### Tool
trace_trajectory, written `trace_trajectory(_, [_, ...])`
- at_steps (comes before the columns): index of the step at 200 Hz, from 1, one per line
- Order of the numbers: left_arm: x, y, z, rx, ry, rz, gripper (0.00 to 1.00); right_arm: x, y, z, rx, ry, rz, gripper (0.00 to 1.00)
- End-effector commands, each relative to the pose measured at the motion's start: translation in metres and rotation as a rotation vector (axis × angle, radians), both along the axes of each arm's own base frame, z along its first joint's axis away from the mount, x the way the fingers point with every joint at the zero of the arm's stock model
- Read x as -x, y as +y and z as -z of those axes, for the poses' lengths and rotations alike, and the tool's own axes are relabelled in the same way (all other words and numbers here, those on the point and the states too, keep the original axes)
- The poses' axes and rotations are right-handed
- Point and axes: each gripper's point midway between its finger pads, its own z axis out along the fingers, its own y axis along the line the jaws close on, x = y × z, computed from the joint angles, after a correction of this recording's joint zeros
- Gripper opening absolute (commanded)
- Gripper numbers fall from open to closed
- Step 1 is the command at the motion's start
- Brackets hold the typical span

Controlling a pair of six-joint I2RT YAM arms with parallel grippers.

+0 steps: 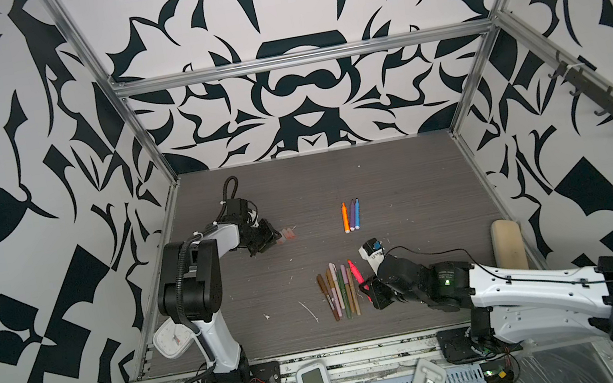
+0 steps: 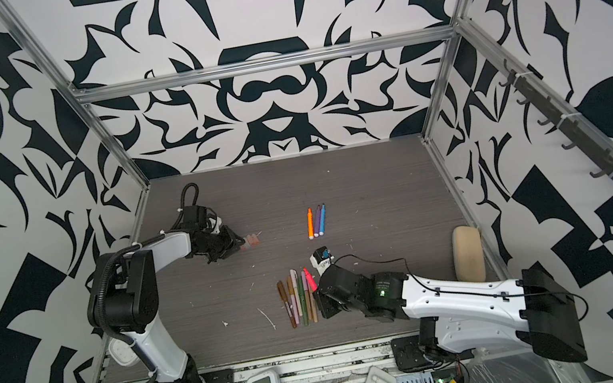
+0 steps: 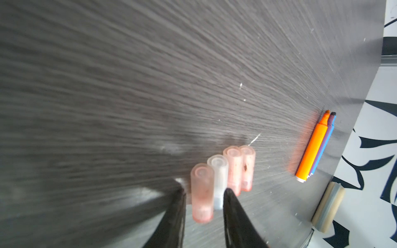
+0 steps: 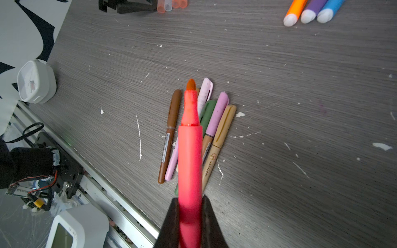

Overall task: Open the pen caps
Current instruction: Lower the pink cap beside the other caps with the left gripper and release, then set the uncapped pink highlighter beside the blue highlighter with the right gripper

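**Surface:** dark grey wood-grain tabletop (image 1: 400, 185), flecked with white scuffs.
**Room:** black-and-white patterned walls (image 1: 301, 96) on an aluminium frame (image 1: 299, 59). A white clock (image 4: 35, 83) sits at the left front corner and a beige oblong pad (image 1: 509, 245) by the right edge.

**Loose caps** (image 3: 233, 169): four short translucent tubes lying flat in a touching row, three pinkish and one clear, at the left-centre of the table (image 1: 287, 234).
**Left gripper** (image 3: 204, 192): low over the table at the near end of that row. Its jaws stand parted and the end pinkish cap lies between them with a little slack on either side. The view is blurred.

**Bright markers** (image 1: 351, 215): orange, purple and blue, uncapped, side by side and touching, well apart from both grippers.
**Muted pens** (image 1: 338, 290): brown, pale pink, green, lilac and tan, capped, bunched at front centre.

**Right gripper** (image 4: 190, 199): jaws pinched on the barrel of the pink-red marker (image 4: 190, 150).
**Pink-red marker:** uncapped with its felt tip bare, tilted above the muted pens.
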Motion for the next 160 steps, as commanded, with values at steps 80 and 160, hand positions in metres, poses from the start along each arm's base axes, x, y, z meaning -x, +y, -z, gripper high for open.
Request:
trace_trajectory(80, [0.009,0.002,-0.019,0.0,-0.011,-0.009,0.35,-0.069,-0.058,-0.014,-0.052,0.095,0.138,0.0])
trace_trajectory(160, [0.068,-0.004,-0.141,0.085,-0.196,0.09,0.36,-0.205,-0.096,0.012,-0.186,0.193,0.289,0.0])
